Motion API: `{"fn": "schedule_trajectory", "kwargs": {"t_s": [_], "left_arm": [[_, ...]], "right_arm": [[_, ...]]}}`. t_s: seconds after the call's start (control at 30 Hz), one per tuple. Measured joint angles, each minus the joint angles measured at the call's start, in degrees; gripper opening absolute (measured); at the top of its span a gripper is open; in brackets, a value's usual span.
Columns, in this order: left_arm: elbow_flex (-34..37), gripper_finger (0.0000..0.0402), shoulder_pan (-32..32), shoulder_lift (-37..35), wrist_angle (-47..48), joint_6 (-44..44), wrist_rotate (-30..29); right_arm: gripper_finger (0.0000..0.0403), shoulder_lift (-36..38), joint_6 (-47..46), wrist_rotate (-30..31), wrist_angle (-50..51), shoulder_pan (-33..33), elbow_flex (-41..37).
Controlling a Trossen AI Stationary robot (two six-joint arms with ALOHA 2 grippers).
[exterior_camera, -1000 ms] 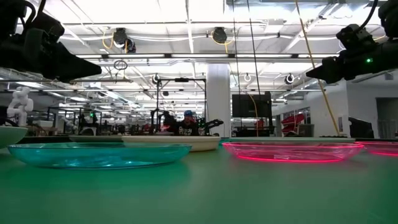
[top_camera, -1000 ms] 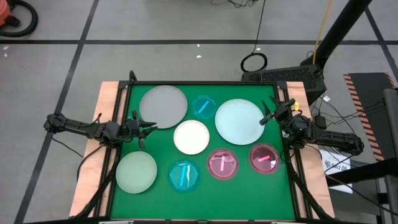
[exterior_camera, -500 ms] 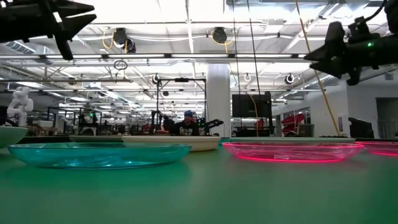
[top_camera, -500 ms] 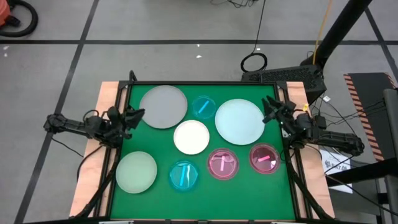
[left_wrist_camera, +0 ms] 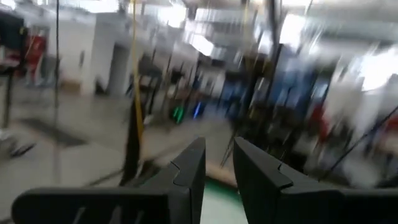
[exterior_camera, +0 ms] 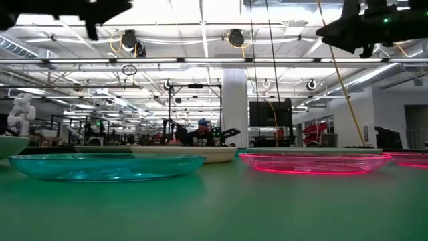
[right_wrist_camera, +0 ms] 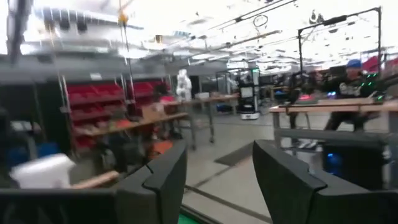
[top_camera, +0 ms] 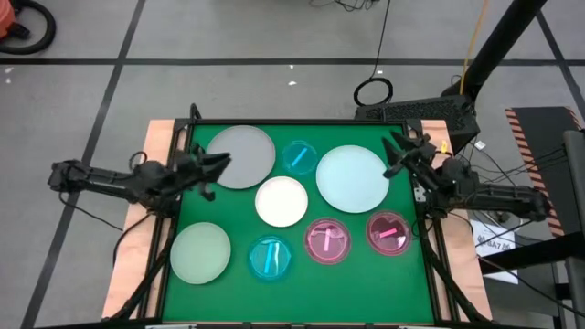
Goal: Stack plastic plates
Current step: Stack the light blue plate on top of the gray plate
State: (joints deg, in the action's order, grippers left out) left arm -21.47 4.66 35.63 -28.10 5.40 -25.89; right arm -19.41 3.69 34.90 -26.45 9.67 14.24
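1. Over the last second both arms have lifted and shifted slightly toward the back of the green table (top_camera: 183,215); nothing is stacked yet, so this reads as the opening approach.
2. The left gripper (top_camera: 216,164), fingers narrowly parted and empty, now hangs over the pale grey plate (top_camera: 245,153) at the far left corner.
3. The right gripper (top_camera: 397,152), partly open and empty, hovers at the pale blue plate (top_camera: 351,178) near the right edge.
4. All eight plates lie apart: matte white (top_camera: 281,201) mid-table and green (top_camera: 200,253) near the front left corner; glossy translucent cyan (top_camera: 270,258) and pink (top_camera: 326,240) ones, smaller, shallow and round.
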Motion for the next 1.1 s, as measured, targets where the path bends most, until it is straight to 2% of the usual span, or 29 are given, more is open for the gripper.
{"fn": "schedule_trajectory", "kwargs": {"t_s": [0.23, 0.43, 0.53, 0.63, 0.83, 1.1], "left_arm": [[-20.37, 0.0088, -3.97, 13.44, 34.93, 1.26, -0.04], [-29.19, 0.0088, -7.79, 21.01, 51.51, -0.54, 0.23], [-31.86, 0.0088, -10.16, 24.26, 58.64, -0.61, 2.45], [-33.15, 0.0088, -12.69, 27.23, 60.44, -0.69, 6.35], [-33.3, 0.0088, -16.15, 32.91, 58.23, -5.26, 14.05], [-33.3, 0.0088, -15.79, 40.29, 43.31, -7.95, 15.93]], "right_arm": [[0.0176, -4.16, 3.04, 5.88, 0.02, 0.0, 5.78], [0.0176, -4.8, 6.98, 5.9, -0.36, 0.0, 6.76], [0.0176, -4.8, 9.45, 5.88, -0.39, 0.0, 6.78], [0.0176, -4.8, 11.75, 5.83, -0.32, 0.0, 6.78], [0.0176, -4.8, 13.56, 5.63, -0.32, 0.0, 6.78], [0.0176, -4.76, 17.02, 5.76, -1.82, 0.0, 6.78]]}}
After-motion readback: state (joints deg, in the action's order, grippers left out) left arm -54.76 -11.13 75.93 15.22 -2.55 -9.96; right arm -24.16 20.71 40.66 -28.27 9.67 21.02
